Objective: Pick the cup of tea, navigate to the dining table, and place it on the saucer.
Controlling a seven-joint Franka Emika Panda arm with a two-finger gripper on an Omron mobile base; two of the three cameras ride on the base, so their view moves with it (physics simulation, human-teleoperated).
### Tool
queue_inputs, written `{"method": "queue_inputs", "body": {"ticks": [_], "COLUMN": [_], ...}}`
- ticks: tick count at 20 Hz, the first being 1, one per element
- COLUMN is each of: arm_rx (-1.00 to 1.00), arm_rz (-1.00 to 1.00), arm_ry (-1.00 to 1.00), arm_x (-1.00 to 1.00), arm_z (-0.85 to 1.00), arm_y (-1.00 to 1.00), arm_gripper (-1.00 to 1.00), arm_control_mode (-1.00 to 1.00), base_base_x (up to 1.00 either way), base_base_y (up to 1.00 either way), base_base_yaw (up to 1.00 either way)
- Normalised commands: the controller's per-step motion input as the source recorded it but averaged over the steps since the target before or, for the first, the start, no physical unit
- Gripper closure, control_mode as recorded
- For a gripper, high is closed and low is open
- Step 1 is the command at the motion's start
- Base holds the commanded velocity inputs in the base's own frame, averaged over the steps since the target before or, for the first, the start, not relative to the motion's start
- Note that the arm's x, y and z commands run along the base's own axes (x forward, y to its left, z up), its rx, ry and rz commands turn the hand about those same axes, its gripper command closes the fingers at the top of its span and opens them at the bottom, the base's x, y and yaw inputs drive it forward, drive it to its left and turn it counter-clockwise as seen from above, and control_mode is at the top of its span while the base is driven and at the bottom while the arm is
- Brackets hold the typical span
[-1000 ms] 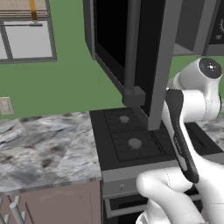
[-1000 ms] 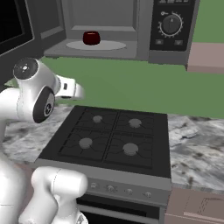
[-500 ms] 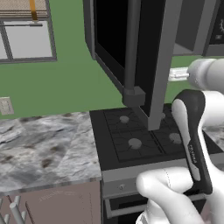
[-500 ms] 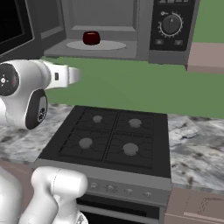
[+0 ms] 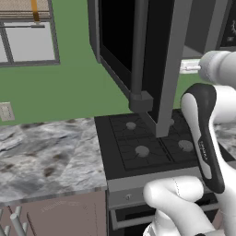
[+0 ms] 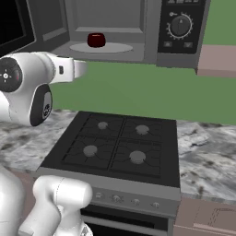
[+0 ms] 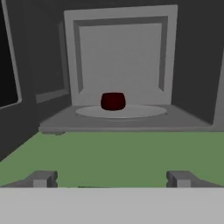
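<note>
No text, brand or number can be read anywhere — the markings round the microwave (image 6: 110, 32) dial (image 6: 179, 25) and a small dark mark on the robot arm (image 5: 205, 147) are too blurred to make out.

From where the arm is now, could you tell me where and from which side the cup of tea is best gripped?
Grip the cup of tea across its round body, coming in level through the microwave's open front. It stands upright on the turntable plate, and the ceiling above likely rules out a top approach. The end effector is open and faces it.
</note>
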Motion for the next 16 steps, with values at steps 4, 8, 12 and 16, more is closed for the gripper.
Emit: {"method": "queue_inputs", "body": {"ticks": [4,8,12,16], "arm_rx": [0.01,0.02,0.00,0.00], "arm_rz": [0.00,0.00,0.00,0.00], "arm_ry": [-0.05,-0.12,-0.18,-0.12], "arm_x": [0.00,0.05,0.00,0.05], "arm_z": [0.00,0.10,0.38,0.41], "arm_y": [-0.07,-0.06,0.05,0.03], "arm_gripper": [-1.00,-1.00,-1.00,-1.00], "arm_control_mode": [-1.00,-1.00,-1.00,-1.00], "base_base_x": [0.00,0.00,0.00,0.00], "base_base_y": [0.00,0.00,0.00,0.00], "base_base_yaw": [0.00,0.00,0.00,0.00]}}
